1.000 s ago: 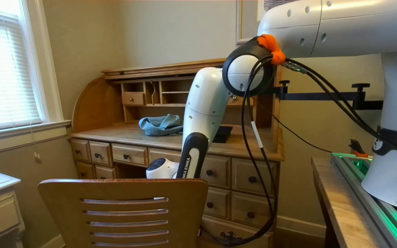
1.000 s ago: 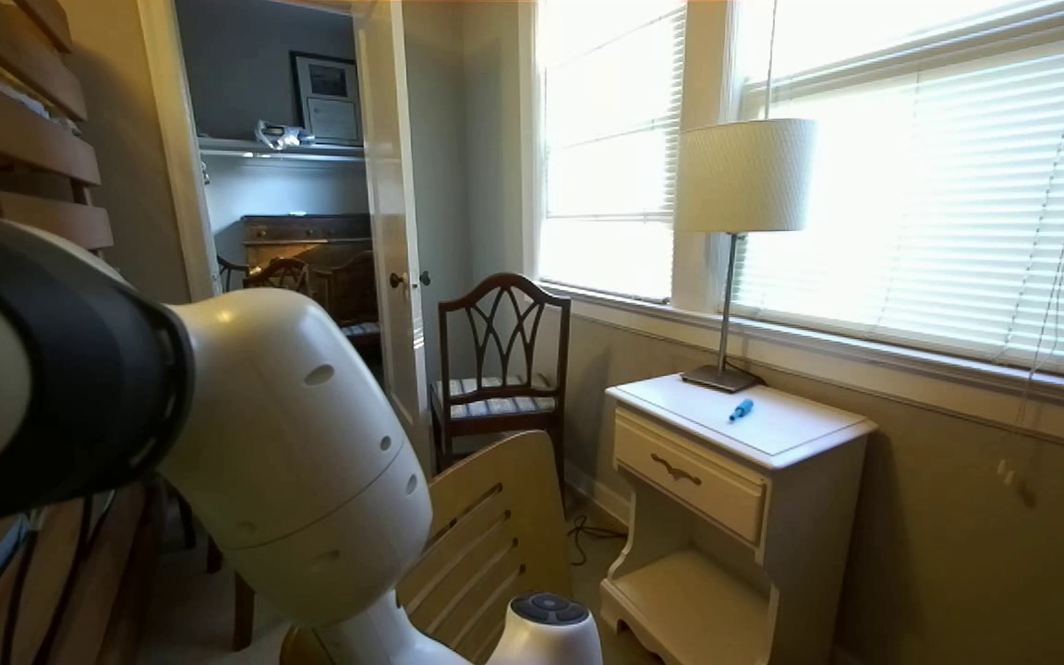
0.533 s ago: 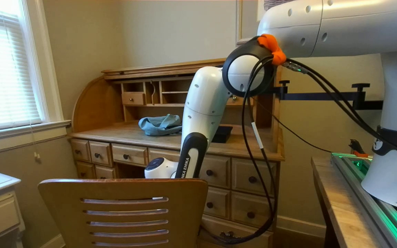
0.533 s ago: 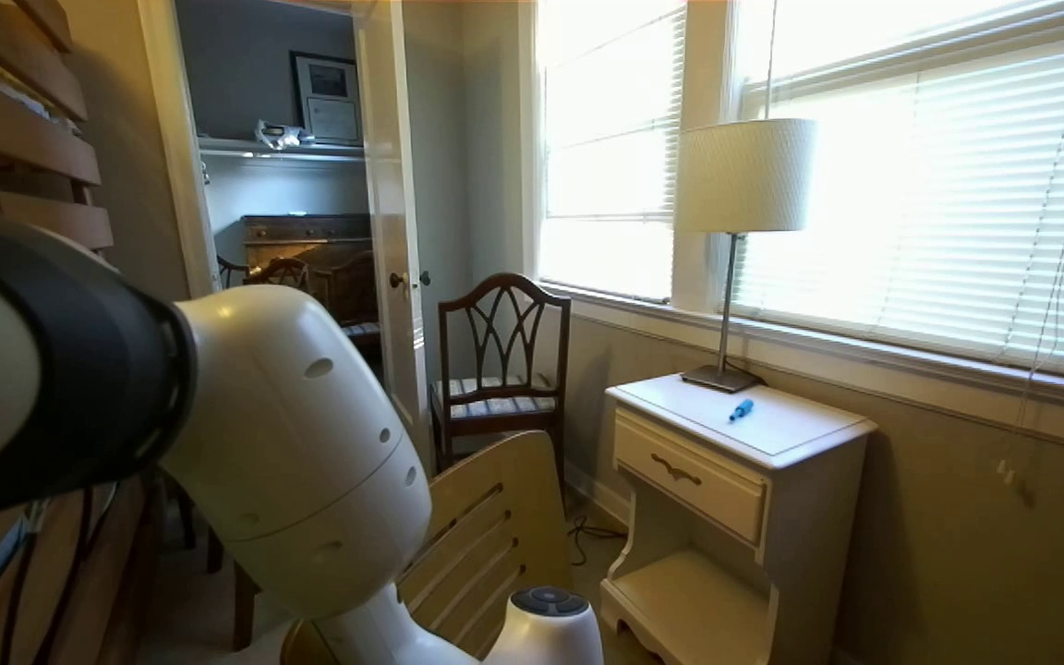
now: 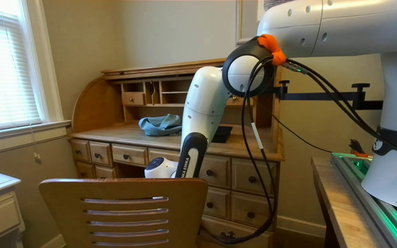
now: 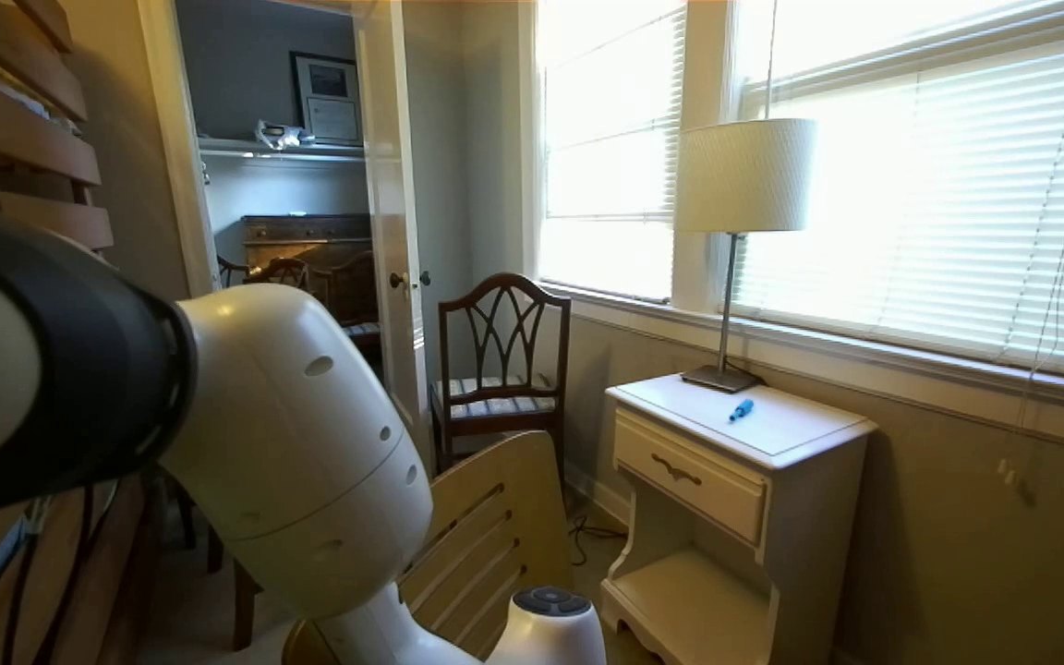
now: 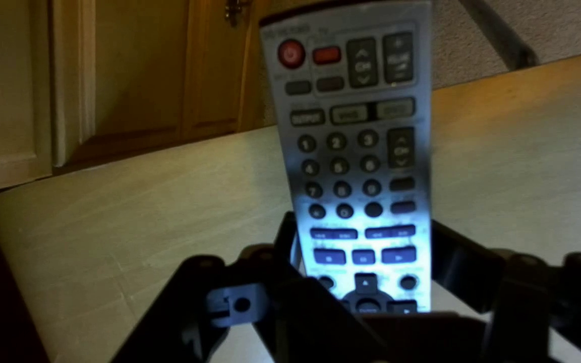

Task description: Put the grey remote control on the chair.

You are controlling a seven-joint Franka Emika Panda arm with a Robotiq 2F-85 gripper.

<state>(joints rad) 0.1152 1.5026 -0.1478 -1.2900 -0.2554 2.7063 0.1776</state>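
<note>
Partly hidden: grey remote control | fingers: pinching its sides | chair: cut off below in both exterior views

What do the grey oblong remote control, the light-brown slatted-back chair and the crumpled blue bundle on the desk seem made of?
Grey oblong remote control: probably plastic, satin; its face catches smooth glare.
Light-brown slatted-back chair: apparently wood, perhaps varnished; faint grain shows in the wrist view.
Crumpled blue bundle: likely cloth, matte, from its soft folds.
</note>
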